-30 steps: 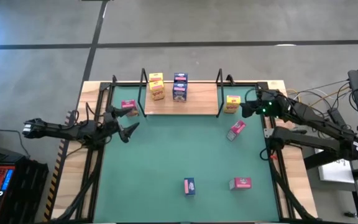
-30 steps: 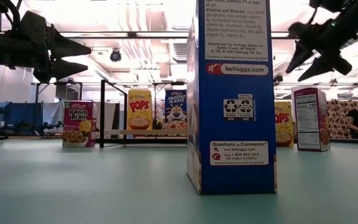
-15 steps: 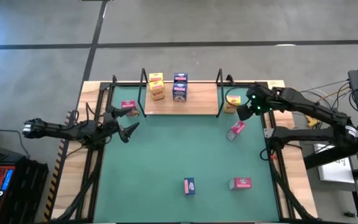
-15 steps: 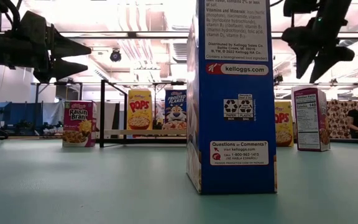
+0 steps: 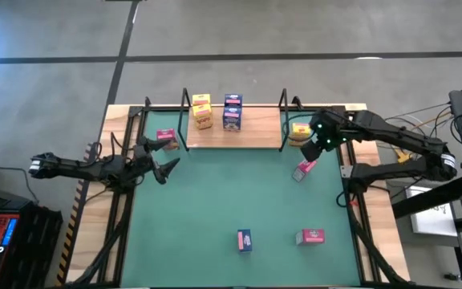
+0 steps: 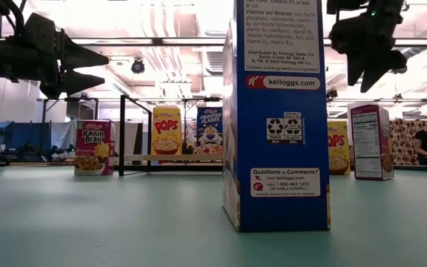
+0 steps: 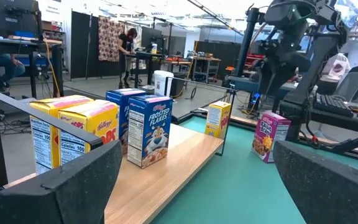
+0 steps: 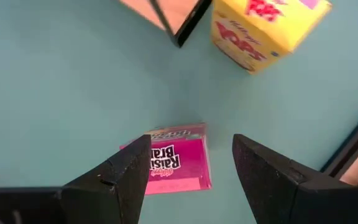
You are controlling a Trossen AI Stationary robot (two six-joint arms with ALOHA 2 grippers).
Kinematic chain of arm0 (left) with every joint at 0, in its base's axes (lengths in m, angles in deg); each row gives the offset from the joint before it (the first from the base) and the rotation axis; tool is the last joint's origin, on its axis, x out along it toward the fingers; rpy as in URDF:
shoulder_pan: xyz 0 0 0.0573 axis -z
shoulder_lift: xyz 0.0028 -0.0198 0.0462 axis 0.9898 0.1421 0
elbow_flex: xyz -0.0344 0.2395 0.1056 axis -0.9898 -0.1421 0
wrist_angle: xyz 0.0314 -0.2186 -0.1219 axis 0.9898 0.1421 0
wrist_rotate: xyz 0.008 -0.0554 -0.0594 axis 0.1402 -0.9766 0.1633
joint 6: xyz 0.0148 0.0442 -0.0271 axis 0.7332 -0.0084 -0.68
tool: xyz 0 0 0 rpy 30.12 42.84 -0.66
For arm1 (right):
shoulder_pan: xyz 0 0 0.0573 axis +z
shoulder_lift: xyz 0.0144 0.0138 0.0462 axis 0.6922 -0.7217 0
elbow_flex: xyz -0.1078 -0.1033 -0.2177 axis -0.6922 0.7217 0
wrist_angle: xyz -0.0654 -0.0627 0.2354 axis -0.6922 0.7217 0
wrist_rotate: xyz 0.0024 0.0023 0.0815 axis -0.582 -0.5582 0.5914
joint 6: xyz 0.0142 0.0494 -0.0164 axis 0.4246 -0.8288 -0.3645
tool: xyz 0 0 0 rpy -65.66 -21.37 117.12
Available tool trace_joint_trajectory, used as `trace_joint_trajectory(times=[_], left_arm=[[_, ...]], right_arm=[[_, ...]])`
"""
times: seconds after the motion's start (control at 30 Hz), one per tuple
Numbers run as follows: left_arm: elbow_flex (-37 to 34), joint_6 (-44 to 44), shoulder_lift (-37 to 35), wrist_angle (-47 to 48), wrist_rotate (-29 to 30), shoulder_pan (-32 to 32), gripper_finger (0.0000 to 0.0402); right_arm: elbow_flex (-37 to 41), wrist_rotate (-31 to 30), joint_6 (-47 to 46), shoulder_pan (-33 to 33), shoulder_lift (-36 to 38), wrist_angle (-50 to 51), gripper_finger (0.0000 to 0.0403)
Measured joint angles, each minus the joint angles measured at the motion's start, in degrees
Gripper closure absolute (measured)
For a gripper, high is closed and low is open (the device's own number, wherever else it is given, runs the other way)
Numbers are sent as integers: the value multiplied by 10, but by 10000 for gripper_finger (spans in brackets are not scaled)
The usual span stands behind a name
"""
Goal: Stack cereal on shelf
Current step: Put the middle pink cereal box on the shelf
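Observation:
The shelf (image 5: 251,132) is a light wood board with black wire uprights at the far side of the green mat. On it stand two yellow boxes (image 5: 202,113) and blue boxes (image 5: 233,112). One pink box (image 5: 165,136) stands left of the shelf and a yellow one (image 5: 299,132) right of it. My right gripper (image 5: 314,149) hangs open, pointing down, above a pink Raisin Bran box (image 8: 174,159) that stands on the mat; its fingers (image 8: 124,175) stand to either side, well above it. My left gripper (image 5: 165,166) waits open at the left, facing the shelf (image 7: 185,146).
A blue box (image 5: 245,240) and a pink box (image 5: 310,237) stand on the near part of the mat; the blue one (image 6: 276,119) fills the middle of the low view. The yellow Pops box (image 8: 260,28) and the shelf's black wire corner (image 8: 182,25) lie close beyond the right gripper.
My right gripper has swung from the table's right edge a little toward the left and near side, over the pink box beside the shelf. It has tipped from a slant to pointing straight down. The boxes have stayed where they were.

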Motion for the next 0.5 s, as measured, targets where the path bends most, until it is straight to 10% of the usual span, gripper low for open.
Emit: trace_joint_trajectory(times=[0.5], left_arm=[[0,0,0,0,0,0,2]], right_arm=[[2,74,13,19,-46,1,188]])
